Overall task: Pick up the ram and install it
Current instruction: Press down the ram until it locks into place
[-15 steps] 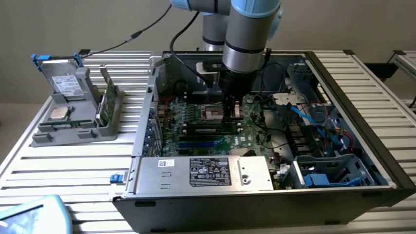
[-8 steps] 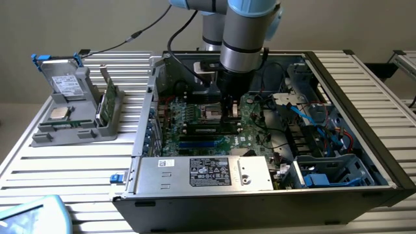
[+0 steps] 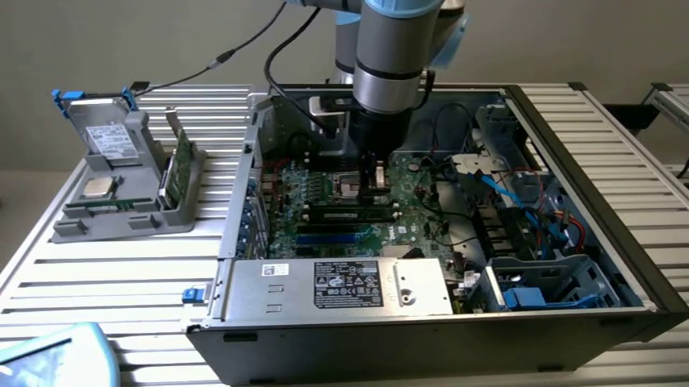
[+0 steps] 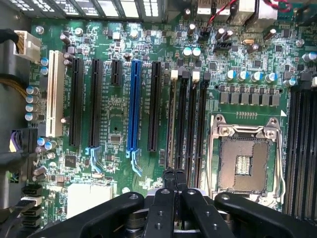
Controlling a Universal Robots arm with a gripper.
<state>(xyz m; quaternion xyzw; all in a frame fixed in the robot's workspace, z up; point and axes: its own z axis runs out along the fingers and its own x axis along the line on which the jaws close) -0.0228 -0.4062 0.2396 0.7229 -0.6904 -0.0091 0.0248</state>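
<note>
— Item: the ram [image 4: 172, 119]. Location?

— It looks to stand edge-on in the outermost memory slot [image 4: 184, 119] row, beside the empty processor socket [image 4: 245, 158]. I can't tell if it is fully seated.

— Gripper [image 4: 174, 174]?

— Jaws closed, holding nothing, tips at the stick's near end.

— Hazards?

— Pressing off-centre could tilt the stick, leave one latch unclipped, or flex the motherboard [image 4: 114, 124].

— Arm [image 3: 393, 48]?

— Vertical, wrist straight down into the open case [image 3: 603, 201].
</note>
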